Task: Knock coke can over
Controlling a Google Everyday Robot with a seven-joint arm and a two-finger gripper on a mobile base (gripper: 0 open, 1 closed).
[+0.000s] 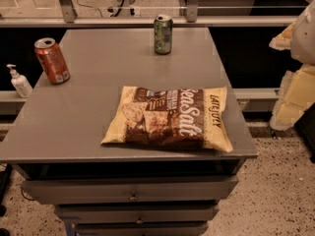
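Note:
The coke can (51, 60) is red-orange with a silver top and stands upright at the far left edge of the grey table (88, 117). My gripper (291, 100) is a pale white and yellowish shape at the right edge of the view. It is off the table's right side and far from the can, with nothing seen in it.
A dark green can (163, 34) stands at the table's back middle. A large chip bag (170, 118) lies flat at the front centre. A white pump bottle (19, 81) stands on a ledge left of the table. Drawers (133, 191) sit below the tabletop.

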